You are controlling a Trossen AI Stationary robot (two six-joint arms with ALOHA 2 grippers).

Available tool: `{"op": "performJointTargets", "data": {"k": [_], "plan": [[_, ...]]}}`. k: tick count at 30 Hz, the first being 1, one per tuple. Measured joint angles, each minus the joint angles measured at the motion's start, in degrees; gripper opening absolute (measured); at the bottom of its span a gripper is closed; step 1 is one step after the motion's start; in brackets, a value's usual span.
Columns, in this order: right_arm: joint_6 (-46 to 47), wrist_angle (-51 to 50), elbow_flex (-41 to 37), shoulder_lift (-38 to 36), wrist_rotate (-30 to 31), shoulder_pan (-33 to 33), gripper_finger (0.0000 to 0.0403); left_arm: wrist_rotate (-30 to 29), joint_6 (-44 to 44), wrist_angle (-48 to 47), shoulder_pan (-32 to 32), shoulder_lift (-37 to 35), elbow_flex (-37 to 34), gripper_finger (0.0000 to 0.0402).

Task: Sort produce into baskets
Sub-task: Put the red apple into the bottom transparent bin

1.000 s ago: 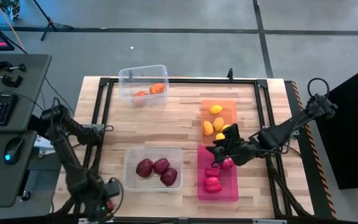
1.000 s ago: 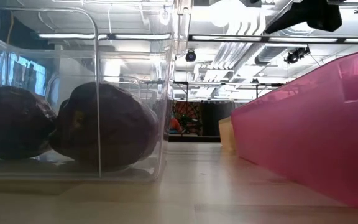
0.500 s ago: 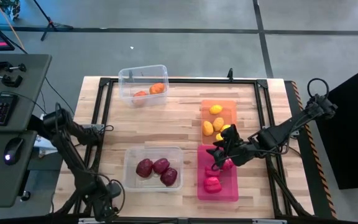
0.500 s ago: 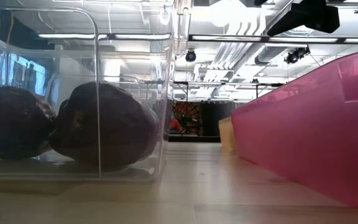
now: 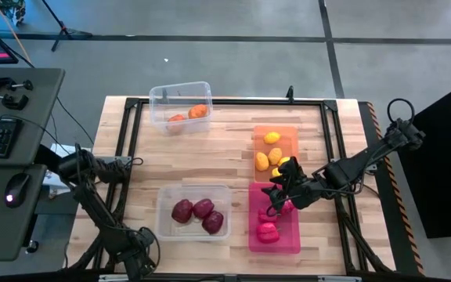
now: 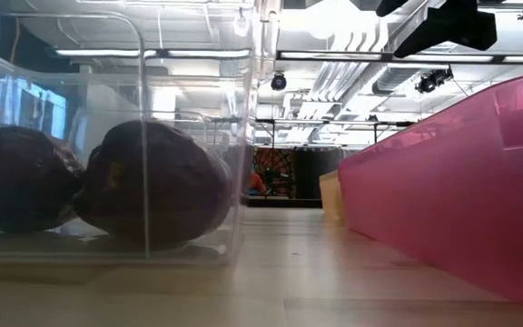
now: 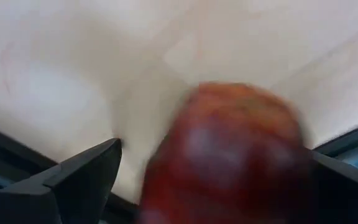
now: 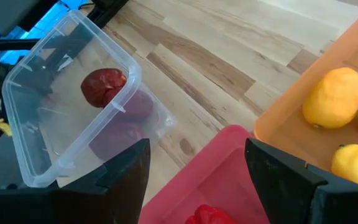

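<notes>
My left gripper (image 5: pixel 135 262) is at the table's near left corner, open around a dark red piece (image 7: pixel 229 155). My right gripper (image 5: pixel 276 196) is open and empty above the far end of the pink bin (image 5: pixel 288 239), which holds pink-red pieces (image 5: pixel 267 231). Three maroon pieces (image 5: pixel 198 213) lie in the near clear bin (image 5: pixel 163 192). Yellow pieces (image 5: pixel 268 157) lie in the orange bin (image 5: pixel 288 133). Orange pieces (image 5: pixel 190 113) lie in the far clear bin (image 5: pixel 163 98). My left gripper has the dark red piece (image 7: pixel 185 186) between its two fingers. The picture is blurred, so which part of the piece the fingers would close on does not show. Pale wood shows beyond the piece.
The four bins stand inside a black frame (image 5: pixel 131 133) on the wooden table. Bare wood (image 5: pixel 218 157) lies between the bins. In the low view the near clear bin (image 6: pixel 189 136) and the pink bin's wall (image 6: pixel 461 200) flank an open strip of table.
My left arm has swung its elbow toward the table's near edge, and its gripper has come down toward the dark red piece, open. My right gripper has shifted slightly toward the near edge over the pink bin, still open.
</notes>
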Motion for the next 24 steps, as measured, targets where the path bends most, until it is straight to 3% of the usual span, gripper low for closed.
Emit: {"op": "performJointTargets", "data": {"k": [9,14,18,21,24], "plan": [[0.0,-0.3,0.0,0.0,-1.1,0.0,0.0252,0.2,3.6,-1.5,0.0,0.5,0.2,0.0395],[0.0,-0.3,0.0,0.0,-1.0,0.0,0.0252,-1.4,6.0,-6.5,0.0,0.6,3.0,0.0332],[0.2,-0.3,0.0,0.0,-1.2,0.0,0.0252,-7.8,8.1,-19.0,-0.6,-1.0,10.3,0.0238],[0.2,-0.3,0.0,0.0,-1.2,0.0,0.0252,-12.1,11.9,-26.5,-1.0,-3.0,15.6,0.0227],[0.2,-0.3,0.0,0.0,-0.8,0.0,0.0252,-20.4,16.2,-28.4,-2.1,-6.2,21.4,0.0227]]}}
